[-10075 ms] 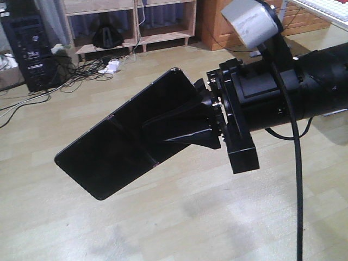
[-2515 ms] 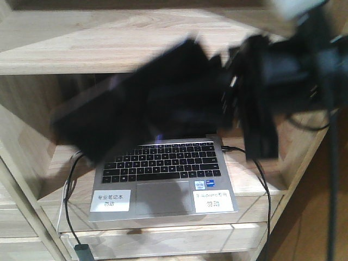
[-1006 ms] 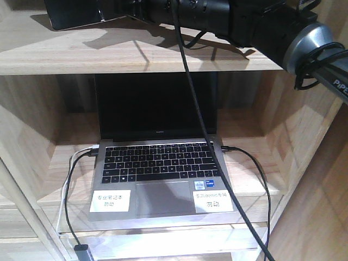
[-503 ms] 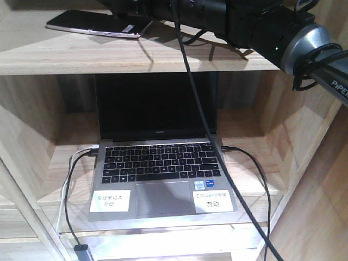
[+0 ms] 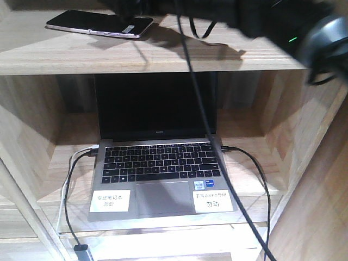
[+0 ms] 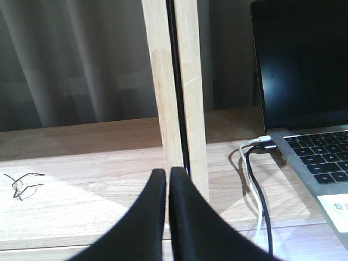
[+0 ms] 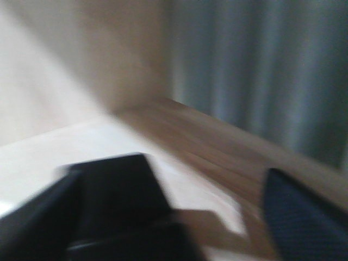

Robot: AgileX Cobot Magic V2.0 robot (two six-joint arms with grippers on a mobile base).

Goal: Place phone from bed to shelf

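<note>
Labels: two white stickers sit on the palm rest of the grey laptop (image 5: 157,174), one on each side of the trackpad, each printed with dark characters too small to read; a small maker's mark under the screen is likewise illegible. The laptop stands open in the middle compartment of the wooden shelf (image 5: 228,60), with a black cable (image 5: 70,179) and a white one plugged in at its left side and another black cable at its right.

Left hand (image 6: 167,179): fingers pressed together, nothing between them, in front of the upright post of the shelf.

Right hand (image 7: 163,217): blurred; the wrist view shows dark fingers (image 7: 299,217) spread wide apart, with a dark slab lying below them. It appears to grip nothing.

Phone (image 5: 100,23): lies flat, screen up, on the top plank of the shelf, near its left end. Its long axis runs left to right along the plank, the right end turned slightly toward the front edge.
</note>
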